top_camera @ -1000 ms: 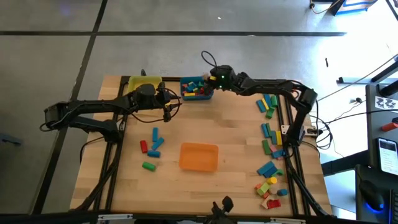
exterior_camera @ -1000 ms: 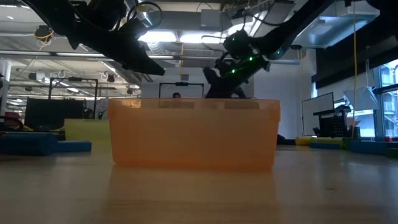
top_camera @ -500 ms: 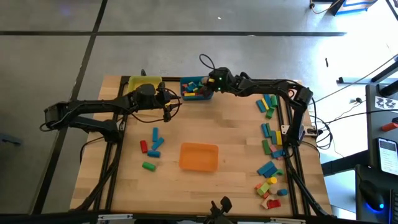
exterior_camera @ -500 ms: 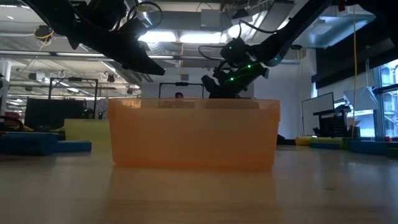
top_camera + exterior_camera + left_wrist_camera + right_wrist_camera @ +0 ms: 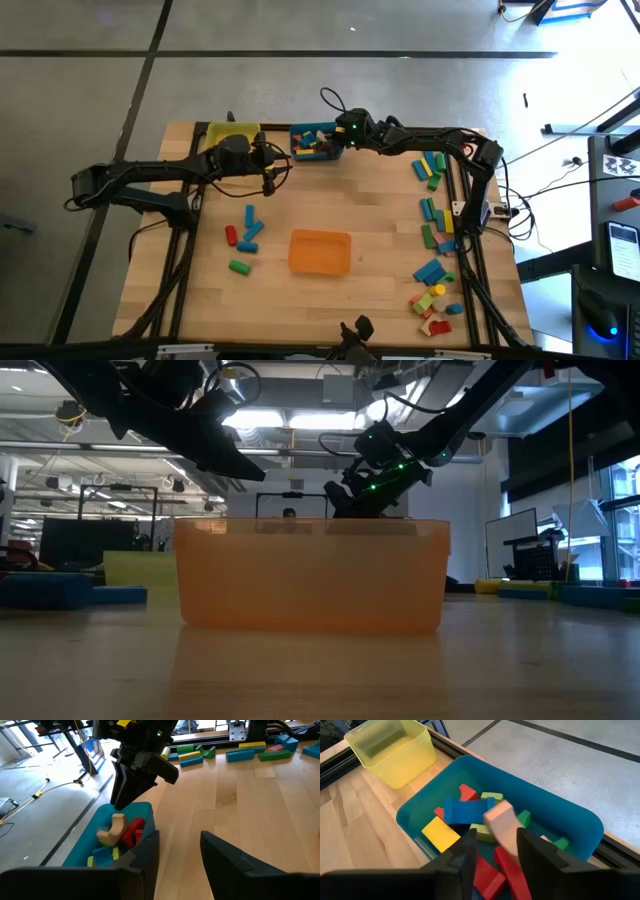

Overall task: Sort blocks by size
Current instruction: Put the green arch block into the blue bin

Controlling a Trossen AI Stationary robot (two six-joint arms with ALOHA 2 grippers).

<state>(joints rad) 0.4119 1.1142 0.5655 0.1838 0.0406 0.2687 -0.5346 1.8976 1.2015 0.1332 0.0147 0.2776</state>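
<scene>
My right gripper (image 5: 335,137) is open and hangs over the teal bin (image 5: 300,152) at the table's far edge, fingers pointing down; it also shows in the left wrist view (image 5: 125,800). A pale arch-shaped block (image 5: 113,829) is just below its fingertips, over the red, blue, yellow and green blocks (image 5: 462,812) in the bin. It looks blurred in the right wrist view (image 5: 501,826), and I cannot tell whether it rests on them. My left gripper (image 5: 272,172) is open and empty (image 5: 177,850), above the table just left of the teal bin.
A yellow bin (image 5: 232,135) stands left of the teal one and an orange bin (image 5: 320,252) in the middle near the front. Loose blocks lie left of centre (image 5: 248,232) and along the right edge (image 5: 432,220). Bare wood lies between them.
My right gripper has come down a little over the teal bin's right end, and is still moving.
</scene>
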